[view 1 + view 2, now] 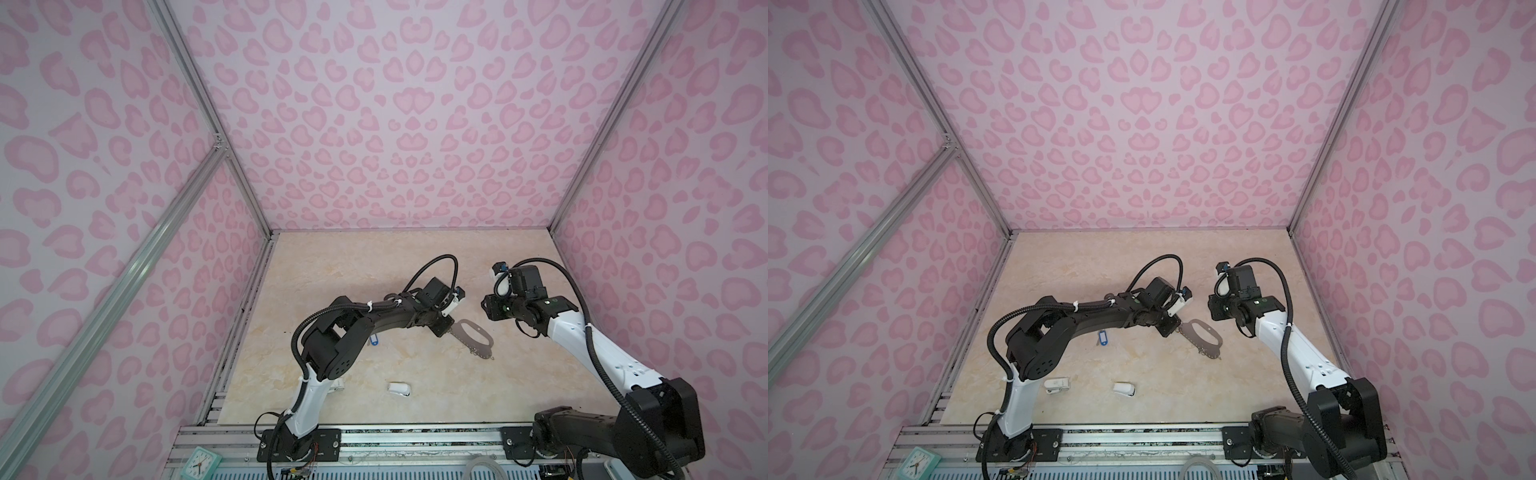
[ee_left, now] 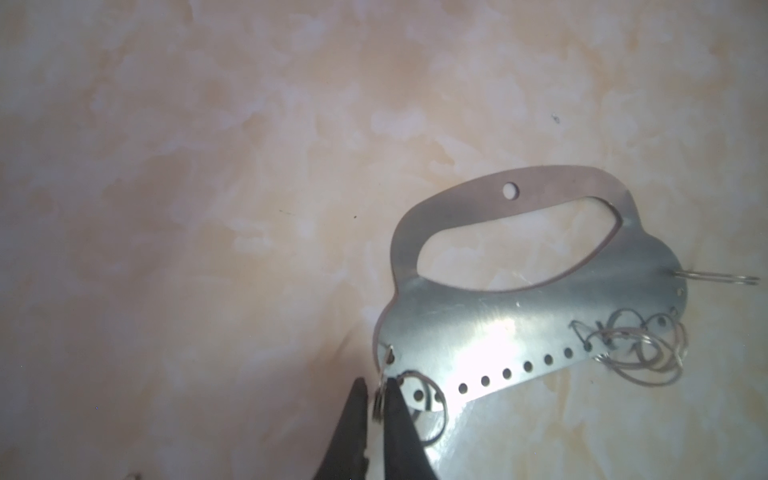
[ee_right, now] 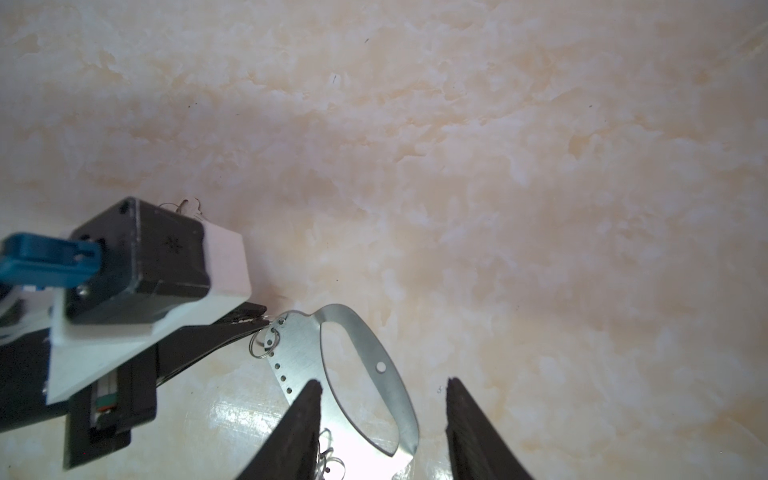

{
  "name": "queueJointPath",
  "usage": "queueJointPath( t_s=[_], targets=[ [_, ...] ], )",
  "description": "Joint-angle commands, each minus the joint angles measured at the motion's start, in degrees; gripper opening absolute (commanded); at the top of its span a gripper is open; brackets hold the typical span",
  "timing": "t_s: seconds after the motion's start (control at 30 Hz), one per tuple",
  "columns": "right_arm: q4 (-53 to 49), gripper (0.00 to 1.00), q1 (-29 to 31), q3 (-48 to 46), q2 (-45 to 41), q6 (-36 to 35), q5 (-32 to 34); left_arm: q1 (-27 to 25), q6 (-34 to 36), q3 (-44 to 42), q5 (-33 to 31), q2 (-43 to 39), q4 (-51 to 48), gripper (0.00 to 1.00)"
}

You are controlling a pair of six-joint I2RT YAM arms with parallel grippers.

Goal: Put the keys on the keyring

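A beige marble-patterned tabletop (image 1: 353,266) fills the floor of a booth with pink-spotted walls. Two black-and-white robot arms reach in from the 6 o'clock edge: the left arm (image 1: 365,320) stretches toward the centre, and the right arm (image 1: 582,345) bends in from 4 o'clock. In both top views a flat grey metal D-shaped keyring (image 1: 476,337) lies on the table just off centre toward 3 o'clock. Its long body runs from 10 o'clock to 4 o'clock, with loose wire rings bunched at the 4 o'clock end. The left gripper (image 2: 375,384) is closing on a small wire ring (image 2: 377,401) at the keyring's 10 o'clock corner. The right gripper (image 3: 384,382) hangs above the keyring with its jaws spread, grasping nothing. A small white plastic object (image 1: 1124,389) lies toward 7 o'clock from the keyring, and a second white plastic object (image 1: 1057,384) lies farther toward 8 o'clock, beside the left arm. A silver key with a blue tag (image 1: 1101,336) rests at the keyring's 9 o'clock, well apart from it.
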Motion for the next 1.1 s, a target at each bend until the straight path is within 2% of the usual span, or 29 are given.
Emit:
queueJointPath(
  t_s=[0.0, 0.2, 0.3, 0.5, 0.6, 0.67, 0.8, 0.93, 1.07],
  targets=[
    [-0.12, 0.49, 0.03, 0.31, 0.1, -0.64, 0.14, -0.01, 1.75, -0.85, 1.75, -1.17, 1.14, 0.08],
    [0.88, 0.47, 0.08, -0.03, -1.8, -3.17, 1.78, -0.01, 5.63, -5.39, 4.23, -6.58, 5.06, 0.04],
    [4.94, 0.51, 0.07, -2.32, -5.59, -5.77, -0.94, 0.41, 8.36, -8.62, 6.02, -10.76, 8.41, 0.04],
    [21.45, 0.49, 0.14, -15.28, -20.51, -12.92, -7.96, 3.42, 10.76, -14.18, 12.87, -19.2, 15.69, 0.04],
    [28.63, 0.45, 0.22, -22.98, -29.13, -18.28, -11.79, 4.77, 12.8, -14.86, 18.71, -22.15, 16.9, 0.04],
    [28.99, 0.43, 0.23, -24.95, -33.54, -21.28, -15.06, 5.09, 15.03, -15.31, 22.34, -23.82, 17.79, 0.04],
    [24.64, 0.39, 0.31, -24.58, -37.33, -23.35, -17.99, 5.36, 17.17, -16.04, 25.74, -26.14, 20.74, 0.04],
    [25.36, 0.39, 0.26, -23.83, -38.69, -20.5, -22.02, 6.09, 19.71, -17.04, 28.02, -27.62, 22.93, 0.04],
    [24.83, 0.38, 0.35, -22.15, -36.46, -20.8, -28.47, 7.35, 20.56, -19.4, 30.49, -29.39, 26.95, 0.04]
  ],
)
